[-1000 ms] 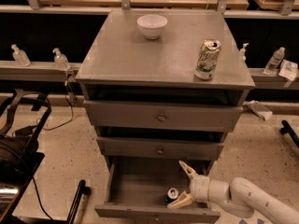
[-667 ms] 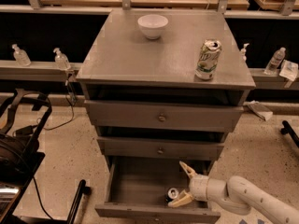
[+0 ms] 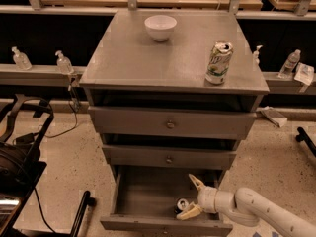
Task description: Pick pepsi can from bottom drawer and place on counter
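In the open bottom drawer [image 3: 143,197], at the six o'clock edge of our view, we see the pepsi can [image 3: 181,204] near its right front corner, silver top showing. The gripper [image 3: 192,197] reaches in from four o'clock, its pale fingers [image 3: 188,212] spread wide and holding nothing. The lower finger lies just beside the can; we cannot tell if they touch. On the counter [image 3: 148,58] sit a white bowl [image 3: 160,27] at twelve o'clock and a dented white-and-green can [image 3: 218,62] at two o'clock.
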`<state>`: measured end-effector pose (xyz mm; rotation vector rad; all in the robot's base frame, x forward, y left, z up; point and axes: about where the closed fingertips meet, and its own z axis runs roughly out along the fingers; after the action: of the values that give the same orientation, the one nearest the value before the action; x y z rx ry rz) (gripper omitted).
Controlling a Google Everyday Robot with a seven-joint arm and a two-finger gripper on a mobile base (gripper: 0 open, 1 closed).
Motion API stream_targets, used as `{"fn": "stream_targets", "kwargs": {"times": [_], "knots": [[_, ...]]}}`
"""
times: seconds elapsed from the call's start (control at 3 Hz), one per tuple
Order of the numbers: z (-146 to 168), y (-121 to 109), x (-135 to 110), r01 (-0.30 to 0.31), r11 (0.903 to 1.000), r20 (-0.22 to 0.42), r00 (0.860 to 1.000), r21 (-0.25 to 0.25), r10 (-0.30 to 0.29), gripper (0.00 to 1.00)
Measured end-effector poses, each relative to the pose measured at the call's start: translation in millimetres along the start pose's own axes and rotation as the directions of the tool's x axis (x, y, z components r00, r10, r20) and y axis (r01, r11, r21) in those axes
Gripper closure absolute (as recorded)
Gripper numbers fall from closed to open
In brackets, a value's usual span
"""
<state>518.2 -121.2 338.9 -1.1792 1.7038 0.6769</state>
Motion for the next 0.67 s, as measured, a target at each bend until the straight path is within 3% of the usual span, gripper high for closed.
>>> {"fn": "stream_targets", "kwargs": {"times": [0.67], "knots": [[17,4,42,-0.044,0.9990,0.006,0.999,0.001,0.044,0.00]]}}
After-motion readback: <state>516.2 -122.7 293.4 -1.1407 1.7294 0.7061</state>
